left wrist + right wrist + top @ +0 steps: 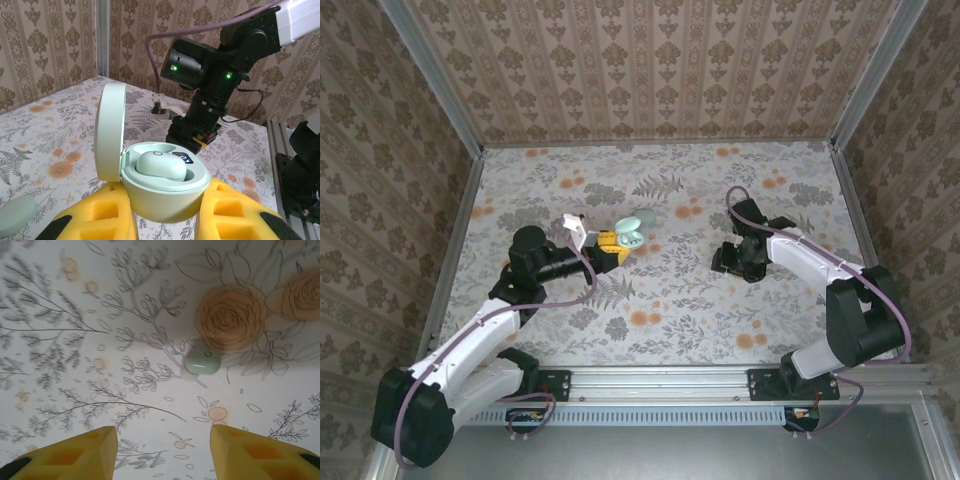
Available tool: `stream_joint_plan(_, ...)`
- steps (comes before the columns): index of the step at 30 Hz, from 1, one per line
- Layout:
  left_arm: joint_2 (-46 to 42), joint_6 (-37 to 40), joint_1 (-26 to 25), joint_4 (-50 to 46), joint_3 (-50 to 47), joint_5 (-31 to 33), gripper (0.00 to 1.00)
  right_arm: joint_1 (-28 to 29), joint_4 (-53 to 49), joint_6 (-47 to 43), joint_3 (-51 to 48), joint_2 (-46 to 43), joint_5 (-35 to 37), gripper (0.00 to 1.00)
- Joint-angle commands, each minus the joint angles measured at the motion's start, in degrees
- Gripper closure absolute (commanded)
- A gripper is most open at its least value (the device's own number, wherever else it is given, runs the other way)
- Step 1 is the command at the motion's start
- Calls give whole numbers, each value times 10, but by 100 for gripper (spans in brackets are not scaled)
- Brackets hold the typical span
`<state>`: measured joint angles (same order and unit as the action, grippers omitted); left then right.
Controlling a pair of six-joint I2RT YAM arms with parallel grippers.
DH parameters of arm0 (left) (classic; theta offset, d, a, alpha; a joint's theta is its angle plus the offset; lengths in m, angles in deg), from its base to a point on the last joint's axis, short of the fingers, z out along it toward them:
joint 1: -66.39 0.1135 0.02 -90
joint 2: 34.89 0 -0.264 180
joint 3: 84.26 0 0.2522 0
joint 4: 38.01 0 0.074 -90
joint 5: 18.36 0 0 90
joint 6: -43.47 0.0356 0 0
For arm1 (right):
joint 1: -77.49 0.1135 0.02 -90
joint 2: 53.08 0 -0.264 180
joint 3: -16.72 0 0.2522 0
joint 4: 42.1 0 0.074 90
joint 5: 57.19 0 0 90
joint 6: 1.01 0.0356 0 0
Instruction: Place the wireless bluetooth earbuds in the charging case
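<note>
Left fingers: pressed together on the lower shell of the charging case, one yellow pad on each side, holding it left of centre over the surface.
Case lid: swung fully open and standing upright on the left of the shell, so the inside faces sideways.
Seated earbud: sits in the case's hollow, its pale mint back showing above the rim. I cannot tell from here whether a second seat beside it is free.
Loose earbud: lies on the surface right of centre, just beside an orange flower of the print, apart from the case.
Right fingers: spread with nothing between them. The loose earbud lies on the far side of the tips, not inside the gap.
Step in hand: most likely the pick-up of the second earbud, since one is already in and the case is held ready.
Next move calls for: bringing the right fingers down over the loose earbud so it sits centred between the pads. It then needs a gentle pinch on a small, smooth piece, a carry left to the open case, and lining it up with the free seat.
</note>
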<state>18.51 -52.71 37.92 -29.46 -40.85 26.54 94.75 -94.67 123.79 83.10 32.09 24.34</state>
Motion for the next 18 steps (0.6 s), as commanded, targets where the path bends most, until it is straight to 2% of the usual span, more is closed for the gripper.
stream_joint_plan(1, 5, 15, 3, 9, 20, -6, 98, 0, 24, 20, -10, 12, -9, 45)
stream_joint_plan(18, -21, 21, 14, -13, 11, 1, 97, -1, 26, -12, 60, 131, 11, 44)
